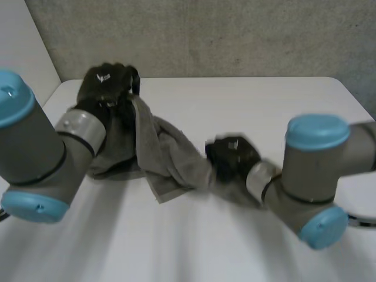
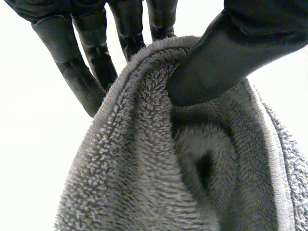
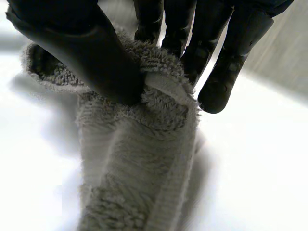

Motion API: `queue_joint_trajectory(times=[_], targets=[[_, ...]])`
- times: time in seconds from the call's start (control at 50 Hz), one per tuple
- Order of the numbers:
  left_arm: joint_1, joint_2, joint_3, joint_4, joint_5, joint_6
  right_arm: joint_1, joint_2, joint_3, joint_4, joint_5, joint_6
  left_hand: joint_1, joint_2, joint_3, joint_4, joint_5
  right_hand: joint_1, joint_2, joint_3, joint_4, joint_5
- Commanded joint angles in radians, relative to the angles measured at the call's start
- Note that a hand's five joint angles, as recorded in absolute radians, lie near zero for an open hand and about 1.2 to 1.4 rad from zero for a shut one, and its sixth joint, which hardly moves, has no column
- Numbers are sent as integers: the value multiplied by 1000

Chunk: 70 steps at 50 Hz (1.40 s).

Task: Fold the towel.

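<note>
A white tabletop (image 1: 247,100) stood before a grey wall. The towel (image 1: 167,155) hung bunched above it: the left hand (image 1: 108,82) pinched one end aloft, the right hand (image 1: 232,157) pinched the other lower. Seemingly mid-lift; next, it needed spreading flat.
</note>
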Motion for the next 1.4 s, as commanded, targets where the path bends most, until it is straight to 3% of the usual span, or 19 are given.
queue_joint_trajectory(times=[0.02,0.04,0.08,0.12,0.2,0.36,0.42,0.54,0.62,0.76,0.92,0.98,1.02,1.04,1.08,1.14,1.26,1.32,1.4], targets=[[35,-6,196,39,-4,-2,-49,-162,-160,-255,25,-33,-131,-152,-163,-152,-329,83,98,68,54,71],[35,-6,196,39,-4,-2,-50,-162,-160,-256,25,-34,-131,-152,-163,-152,-329,83,98,68,54,71],[41,3,233,106,-7,-5,-68,-219,-141,-465,38,-73,-125,-146,-157,-146,-323,83,98,68,54,71],[38,4,233,155,-15,-12,-68,-237,-129,-546,36,-104,-125,-146,-157,-146,-323,83,98,68,54,71],[38,38,212,228,-45,-38,-71,-247,-129,-569,39,-155,-122,-143,-154,-143,-320,83,98,68,54,71],[29,87,-18,225,-52,-61,-73,-202,-132,-216,4,-193,-131,-152,-163,-152,-329,83,98,68,54,71],[27,89,-70,214,-50,-58,-73,-184,-132,-159,-4,-207,-134,-155,-166,-155,-332,83,98,68,54,71],[20,81,-247,151,-47,-43,-83,-95,-132,86,-11,-331,-137,-158,-169,-158,-335,83,98,68,54,71],[-2,67,-319,64,-45,29,-128,-40,-131,238,-11,-414,-137,-158,-169,-158,-335,83,98,68,54,71],[-66,84,-353,-19,-47,63,-132,-39,-97,254,-13,-417,-137,-158,-169,-158,-335,83,98,68,54,71],[-155,218,-419,-87,-22,63,-143,-89,-75,252,-11,-416,-154,-175,-187,-176,-352,83,98,68,54,71],[-235,245,-440,-127,4,71,-142,-93,-69,252,-11,-416,-283,-305,-316,-305,-482,83,98,68,54,71],[-308,262,-455,-195,11,75,-142,-95,-58,250,-13,-416,-639,-661,-672,-661,-838,83,98,68,54,71],[-309,262,-455,-196,11,75,-142,-95,-58,250,-13,-416,-642,-663,-674,-663,-840,83,98,68,54,71],[-354,256,-445,-281,10,75,-142,-93,-51,247,-13,-416,-1065,-1086,-1098,-1087,-1263,83,98,68,54,71],[-353,253,-425,-323,7,75,-142,-92,-51,240,-13,-417,-1222,-1244,-1255,-1244,-1421,83,98,68,54,71],[-313,250,-365,-302,4,75,-140,-90,-49,232,-13,-417,-1232,-1253,-1264,-1253,-1430,83,98,68,54,71],[-189,207,-293,-237,5,77,-140,-90,-46,232,-13,-417,-1223,-1244,-1255,-1244,-1421,83,98,68,54,71],[-144,129,-225,-190,4,77,-140,-90,-43,231,-14,-417,-1205,-1226,-1238,-1227,-1403,83,98,68,54,71]])
